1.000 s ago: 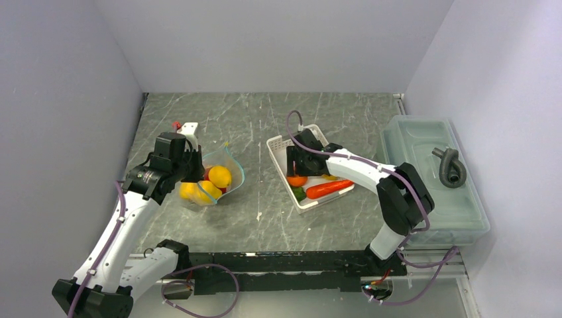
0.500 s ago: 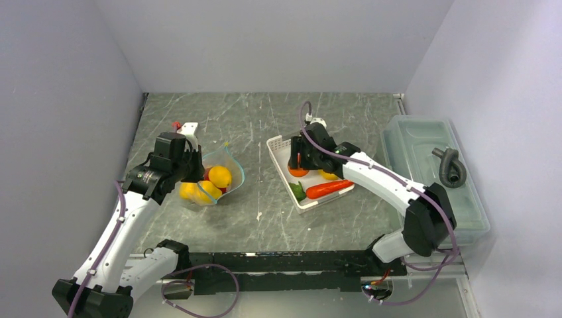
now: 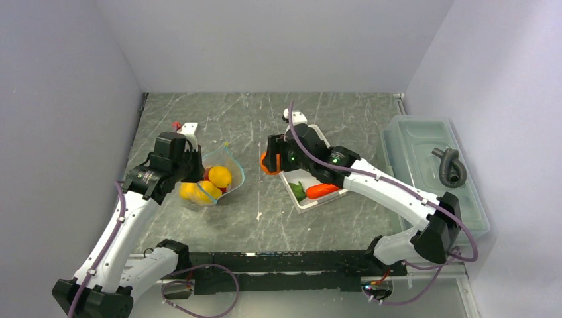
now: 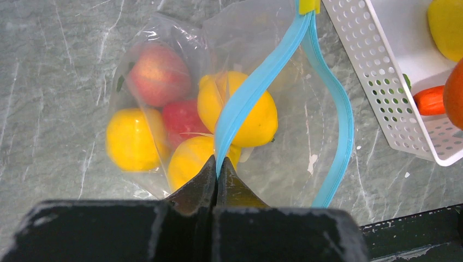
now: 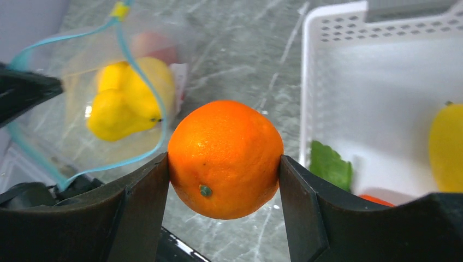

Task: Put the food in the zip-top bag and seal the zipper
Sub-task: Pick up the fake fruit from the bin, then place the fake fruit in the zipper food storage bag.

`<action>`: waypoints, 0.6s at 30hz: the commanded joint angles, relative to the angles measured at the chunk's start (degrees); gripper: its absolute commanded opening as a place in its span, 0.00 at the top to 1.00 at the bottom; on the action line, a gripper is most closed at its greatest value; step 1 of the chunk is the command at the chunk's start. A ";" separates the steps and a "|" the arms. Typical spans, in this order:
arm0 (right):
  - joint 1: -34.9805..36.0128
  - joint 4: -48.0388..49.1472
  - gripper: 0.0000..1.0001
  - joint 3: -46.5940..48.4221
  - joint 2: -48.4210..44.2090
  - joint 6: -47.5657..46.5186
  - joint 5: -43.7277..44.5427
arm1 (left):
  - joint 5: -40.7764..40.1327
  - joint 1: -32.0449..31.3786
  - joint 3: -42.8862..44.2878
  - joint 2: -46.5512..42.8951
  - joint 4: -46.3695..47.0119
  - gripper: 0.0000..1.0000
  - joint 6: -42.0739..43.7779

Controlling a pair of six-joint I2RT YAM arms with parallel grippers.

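Between basket and bag, over bare table: small glossy orange toy fruit (image 5: 225, 158), clamped between both fingers of the right gripper (image 5: 224, 165), jaws spread wide around it, firm contact on both sides. A second ago this gripper was down in the basket on the orange. Half a second ago it was lifted but still above the basket. Now it has swung left past the basket's rim toward the bag. So pick done, transfer underway, drop not yet done.

Clear crinkly zip-top bag (image 4: 306, 136) lies on the table at left, mouth gaping toward the orange. Inside it: yellow lemon (image 4: 245, 109), two red pieces, two more yellow pieces. Thin teal-blue zipper strip (image 4: 256, 87) unsealed, its two sides well apart. Left gripper (image 4: 217, 170) fully closed, pinching one side of the strip and propping the mouth up. It and the bag are unchanged over the last second.

White perforated plastic basket (image 3: 318, 129) still has an orange-red carrot (image 3: 323, 191), a small green piece (image 3: 298, 192) and a yellow piece (image 5: 445, 142). Judgement: several more trips needed, sealing far off. The mouth looks about twice as wide as the orange, though it could still catch on the strip. Large translucent lidded bin (image 3: 431, 179) at far right is not involved.
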 commanded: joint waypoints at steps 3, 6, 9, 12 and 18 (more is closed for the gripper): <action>3.84 6.88 0.68 4.87 -1.15 -1.53 -2.14 | 0.68 -0.06 0.29 -0.30 1.74 1.00 1.05; 5.44 8.65 0.68 6.30 0.16 -1.60 -3.22 | 0.68 -0.05 0.21 -0.35 1.82 1.00 1.03; 6.72 10.45 0.68 7.92 1.90 -1.40 -4.55 | 0.68 -0.05 0.29 -0.37 1.73 1.00 1.09; 7.72 11.78 0.68 10.27 4.59 -0.95 -5.47 | 0.69 -0.01 0.26 -0.45 1.74 1.00 1.08; 9.71 12.39 0.68 15.51 12.16 -0.93 -6.02 | 0.67 -0.05 0.21 -0.69 1.86 1.00 1.07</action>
